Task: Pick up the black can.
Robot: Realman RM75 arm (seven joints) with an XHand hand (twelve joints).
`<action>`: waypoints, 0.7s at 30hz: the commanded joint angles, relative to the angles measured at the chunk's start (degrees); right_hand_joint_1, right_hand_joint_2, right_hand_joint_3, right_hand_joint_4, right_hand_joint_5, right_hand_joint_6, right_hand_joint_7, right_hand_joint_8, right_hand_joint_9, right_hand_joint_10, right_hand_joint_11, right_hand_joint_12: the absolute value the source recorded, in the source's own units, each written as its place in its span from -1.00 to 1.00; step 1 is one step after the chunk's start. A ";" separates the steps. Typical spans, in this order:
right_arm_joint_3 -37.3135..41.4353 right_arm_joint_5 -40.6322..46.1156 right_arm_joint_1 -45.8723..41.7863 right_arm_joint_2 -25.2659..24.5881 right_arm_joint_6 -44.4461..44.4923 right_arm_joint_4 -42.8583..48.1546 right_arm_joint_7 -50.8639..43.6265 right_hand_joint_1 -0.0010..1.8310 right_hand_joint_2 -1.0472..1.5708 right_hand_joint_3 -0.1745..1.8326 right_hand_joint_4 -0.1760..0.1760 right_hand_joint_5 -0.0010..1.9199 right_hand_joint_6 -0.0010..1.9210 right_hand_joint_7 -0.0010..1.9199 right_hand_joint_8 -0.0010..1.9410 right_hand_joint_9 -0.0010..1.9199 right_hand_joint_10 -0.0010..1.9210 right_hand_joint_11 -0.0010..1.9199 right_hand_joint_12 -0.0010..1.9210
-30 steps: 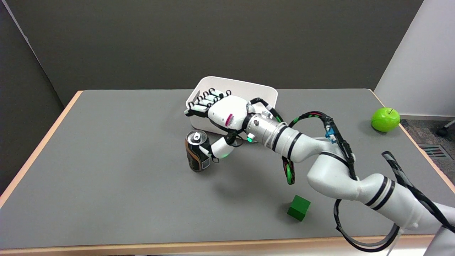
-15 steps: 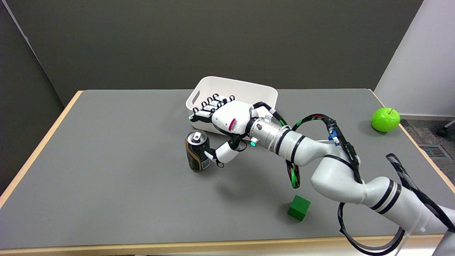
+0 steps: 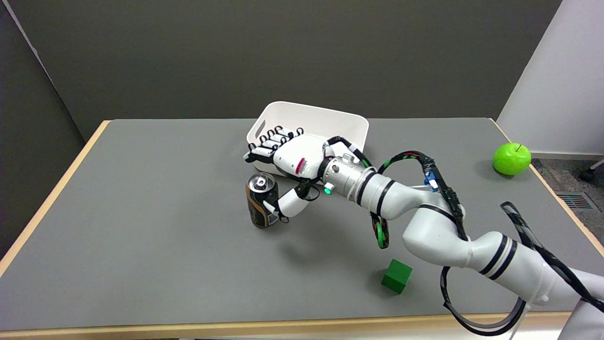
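Right hand [image 3: 293, 160] open, thumb beside but not gripping black can [image 3: 261, 200], upright on grey worktop [image 3: 141, 212], axis vertical, just left of and below palm.

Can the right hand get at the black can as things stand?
Probably yes: the right hand is right beside the upright black can, thumb at its side, fingers spread above, nothing between them. It is not yet gripped.
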 commanded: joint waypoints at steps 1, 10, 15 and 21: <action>-2.76 1.75 2.84 -1.96 4.29 -6.70 0.19 -0.32 0.24 0.13 0.45 -0.79 -0.55 -0.76 -0.70 -0.87 -0.42 -1.00 0.17; -3.78 2.31 2.51 -2.41 4.68 -10.31 0.19 -0.28 0.25 0.14 0.45 -0.79 -0.55 -0.76 -0.70 -0.87 -0.42 -0.99 0.17; -4.31 2.31 2.49 -2.68 5.88 -11.30 -0.02 -0.26 0.25 0.14 0.44 -0.79 -0.55 -0.75 -0.70 -0.87 -0.42 -0.99 0.17; -4.71 2.31 2.39 -2.68 7.16 -11.59 -0.06 -0.19 0.25 0.15 0.44 -0.79 -0.54 -0.73 -0.69 -0.86 -0.41 -0.98 0.17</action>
